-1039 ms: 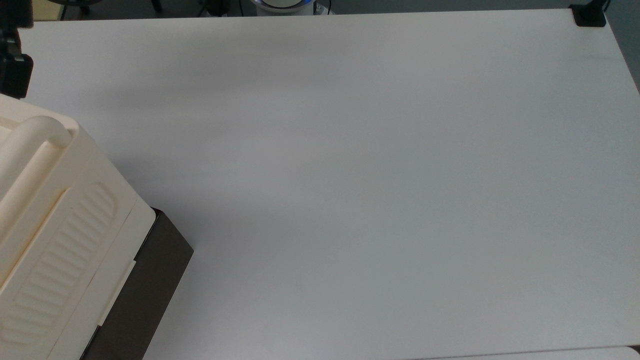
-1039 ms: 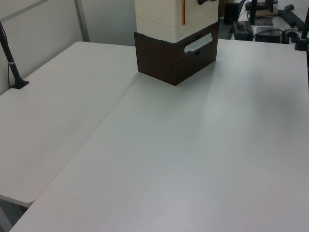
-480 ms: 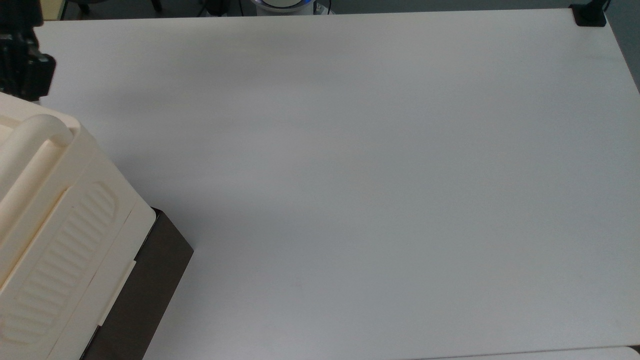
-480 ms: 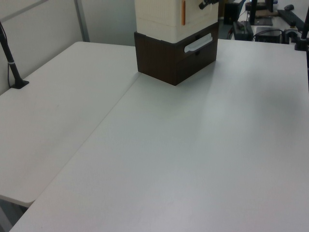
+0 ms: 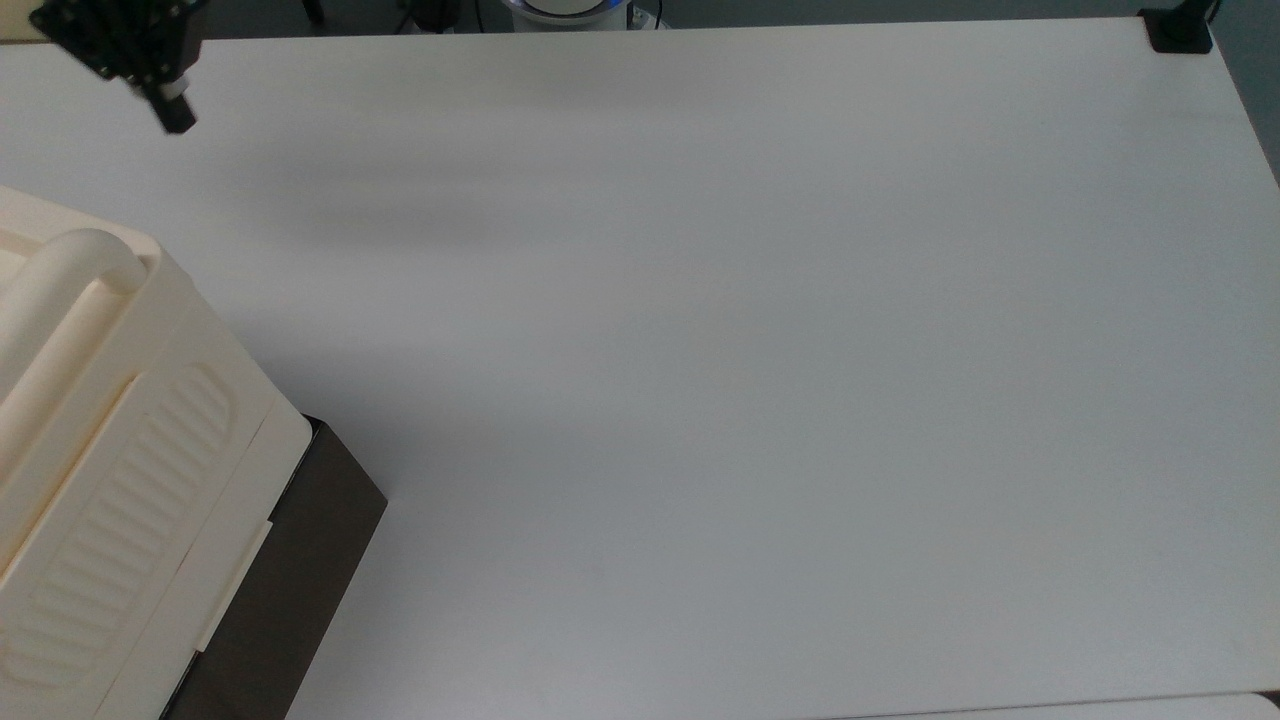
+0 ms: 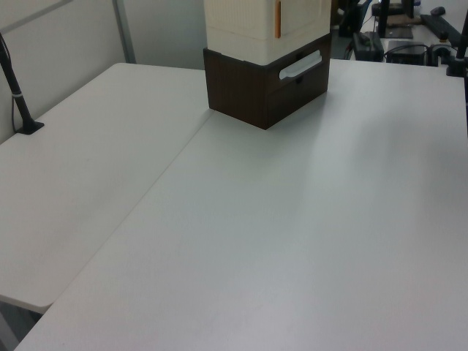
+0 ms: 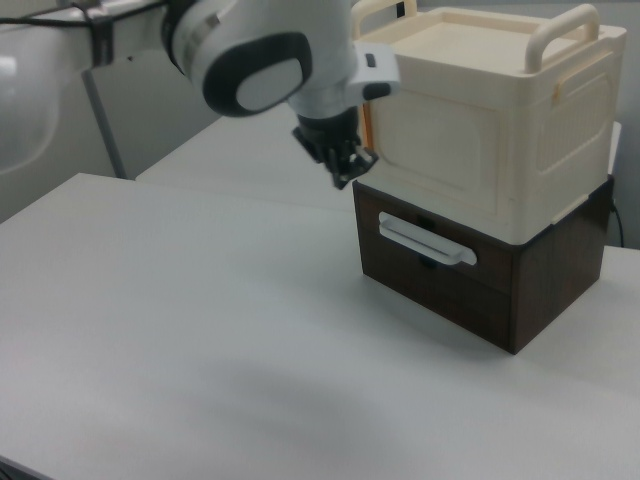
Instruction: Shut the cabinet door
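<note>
Well, the table [image 5: 760,330] takes up the most room, broad and white, spreading out beneath the jaws and away to the top view's right. Next biggest is the cabinet [image 7: 490,120], a cream box with a thick bar handle [image 7: 560,25] on top, sitting on a dark brown base [image 7: 480,290] with a pale drawer pull [image 7: 425,243]; in the right view it stands just to the right of the jaws. The arm [image 7: 260,60] reaches in from the right view's upper left, white with a dark grey joint. The cabinet door [image 7: 435,165] is the smooth cream panel facing the jaws, lying flush with the box. The gripper [image 7: 345,168] hangs just off the door's left edge in the right view, apart from it, holding nothing; its jaws are shut.
</note>
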You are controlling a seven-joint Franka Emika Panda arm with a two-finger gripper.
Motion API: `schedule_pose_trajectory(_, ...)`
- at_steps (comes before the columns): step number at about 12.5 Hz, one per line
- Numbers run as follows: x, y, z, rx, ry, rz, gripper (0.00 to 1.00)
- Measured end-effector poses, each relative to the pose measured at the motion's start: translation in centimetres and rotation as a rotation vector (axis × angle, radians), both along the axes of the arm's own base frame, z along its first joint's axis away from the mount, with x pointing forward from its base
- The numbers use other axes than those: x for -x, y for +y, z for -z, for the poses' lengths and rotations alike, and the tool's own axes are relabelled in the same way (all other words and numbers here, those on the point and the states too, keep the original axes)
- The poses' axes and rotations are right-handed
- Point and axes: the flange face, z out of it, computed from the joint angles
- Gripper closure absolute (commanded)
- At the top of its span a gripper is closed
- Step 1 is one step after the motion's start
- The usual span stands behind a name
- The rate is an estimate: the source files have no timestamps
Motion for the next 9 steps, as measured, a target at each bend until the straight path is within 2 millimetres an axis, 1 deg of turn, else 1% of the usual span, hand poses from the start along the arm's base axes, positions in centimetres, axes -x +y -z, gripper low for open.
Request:
schedule_pose_trajectory(2, 1.6, 1.9, -1.1, -0.006, 0.082, -0.070, 1.00)
schedule_pose_trajectory(3, 2.9, 3.3, -2.3, -0.012, 0.126, -0.108, 1.00)
schedule_pose_trajectory(4, 3.8, 4.1, -3.1, -0.021, 0.148, -0.119, 1.00)
schedule_pose_trajectory(5, 4.8, 5.3, -4.3, -0.037, 0.165, -0.128, 1.00)
schedule_pose_trajectory(6, 5.2, 6.3, -4.9, -0.043, 0.179, -0.123, 1.00)
schedule_pose_trajectory(7, 5.3, 8.4, -5.5, -0.034, 0.206, -0.113, 1.00)
schedule_pose_trajectory(8, 5.1, 10.1, -5.6, -0.020, 0.222, -0.109, 1.00)
schedule_pose_trajectory(9, 4.6, 12.3, -5.5, 0.004, 0.240, -0.111, 1.00)
